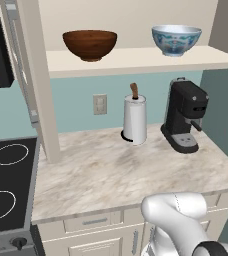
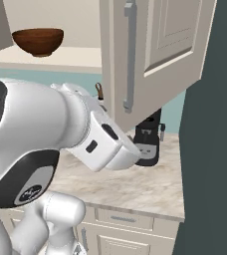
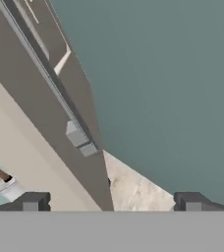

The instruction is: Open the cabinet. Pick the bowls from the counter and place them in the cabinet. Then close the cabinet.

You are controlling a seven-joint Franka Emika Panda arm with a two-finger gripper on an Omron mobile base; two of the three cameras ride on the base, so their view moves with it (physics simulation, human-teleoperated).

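Left base view: the cabinet (image 1: 136,57) stands open, and both bowls sit on its pale inner shelf, well apart. The dark brown wooden bowl (image 1: 90,44) is toward the left, the white bowl with the blue pattern (image 1: 176,40) toward the right. Below them, on the marbled table (image 1: 116,175), a white paper towel roll (image 1: 135,120) with a brown strap loop on top stands just beside a black coffee machine (image 1: 185,116). A black stovetop (image 1: 8,182) with white rings adjoins the table on the left.

Right base view: the right cabinet door (image 2: 155,55) is swung out toward the camera, its long silver handle (image 2: 129,57) upright, and the white arm reaches up under it.

Hand view: the two dark fingertips (image 3: 33,202) of the jaws (image 3: 111,203) stand wide apart with nothing between them. The door's lower edge and the bottom end of its handle run diagonally just ahead of them.
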